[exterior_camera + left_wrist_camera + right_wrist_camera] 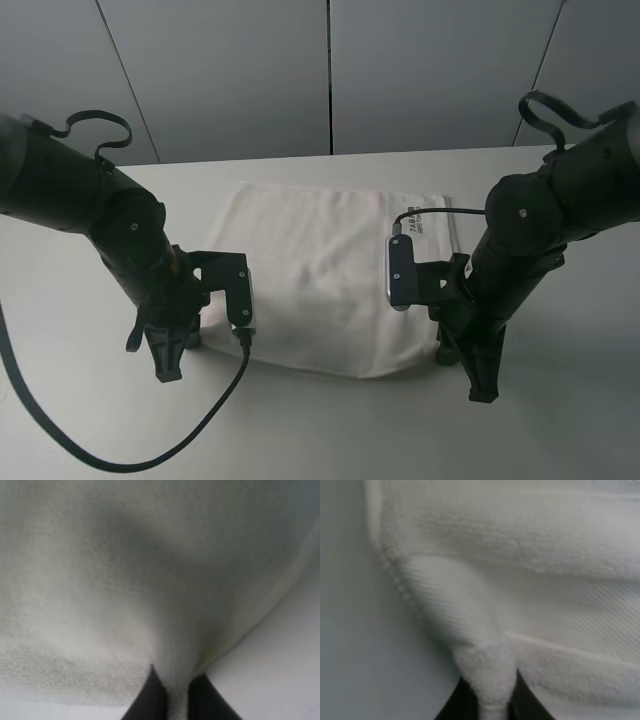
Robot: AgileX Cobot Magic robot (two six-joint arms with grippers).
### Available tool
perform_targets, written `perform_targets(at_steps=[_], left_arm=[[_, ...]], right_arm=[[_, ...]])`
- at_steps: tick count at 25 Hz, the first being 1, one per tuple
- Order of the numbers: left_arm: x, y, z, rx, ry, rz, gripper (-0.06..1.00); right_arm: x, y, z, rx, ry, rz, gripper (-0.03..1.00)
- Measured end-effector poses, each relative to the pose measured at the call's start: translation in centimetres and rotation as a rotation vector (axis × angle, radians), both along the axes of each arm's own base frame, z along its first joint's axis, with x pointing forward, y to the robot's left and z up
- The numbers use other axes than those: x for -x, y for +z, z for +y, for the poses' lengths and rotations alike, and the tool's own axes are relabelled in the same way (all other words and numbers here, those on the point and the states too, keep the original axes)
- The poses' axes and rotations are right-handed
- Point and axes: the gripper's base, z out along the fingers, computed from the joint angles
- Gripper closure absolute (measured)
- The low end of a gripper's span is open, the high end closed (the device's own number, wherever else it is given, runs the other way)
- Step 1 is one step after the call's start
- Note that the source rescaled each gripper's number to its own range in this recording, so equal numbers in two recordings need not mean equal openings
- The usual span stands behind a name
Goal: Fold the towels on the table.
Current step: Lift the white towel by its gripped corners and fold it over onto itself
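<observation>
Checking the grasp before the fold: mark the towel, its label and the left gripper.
towel (320,290): exterior high view, middle of the cloth.
label (416,229): exterior high view, its dark print.
left gripper (175,697): left wrist view, between fingertips pinching the towel.

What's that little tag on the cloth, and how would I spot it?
Start at the big white table, then the white towel lying across its middle. Toward the towel's far right corner, by the thin black cable, sits the label: a small patch of dark print, the only marking on the plain cloth.
</observation>
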Motion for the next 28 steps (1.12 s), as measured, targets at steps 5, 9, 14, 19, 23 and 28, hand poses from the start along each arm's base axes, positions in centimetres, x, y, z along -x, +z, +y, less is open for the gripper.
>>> perform_targets(at_steps=[5,9,14,19,23,28], left_arm=[[0.5,1.6,0.3,-0.010,0.037,0.018,0.94],[1.0,3.2,0.4,0.022,0.081,0.025,0.94],[1.5,5.7,0.3,0.100,0.168,-0.009,0.94],[1.5,8.0,0.3,0.183,0.295,-0.083,0.94],[1.2,9.3,0.1,0.285,0.418,-0.157,0.94],[0.5,9.9,-0.2,0.363,0.544,-0.202,0.94]], right_arm=[[0.9,2.3,-0.3,-0.013,-0.002,0.028,0.97],[1.7,4.3,-0.5,-0.035,-0.009,0.045,0.97],[2.5,6.6,-0.5,-0.102,-0.095,0.039,0.97],[2.8,8.5,-0.6,-0.157,-0.281,-0.001,0.97],[2.6,9.4,-0.6,-0.208,-0.462,-0.031,0.97],[1.9,9.5,-0.7,-0.236,-0.678,-0.072,0.97]])
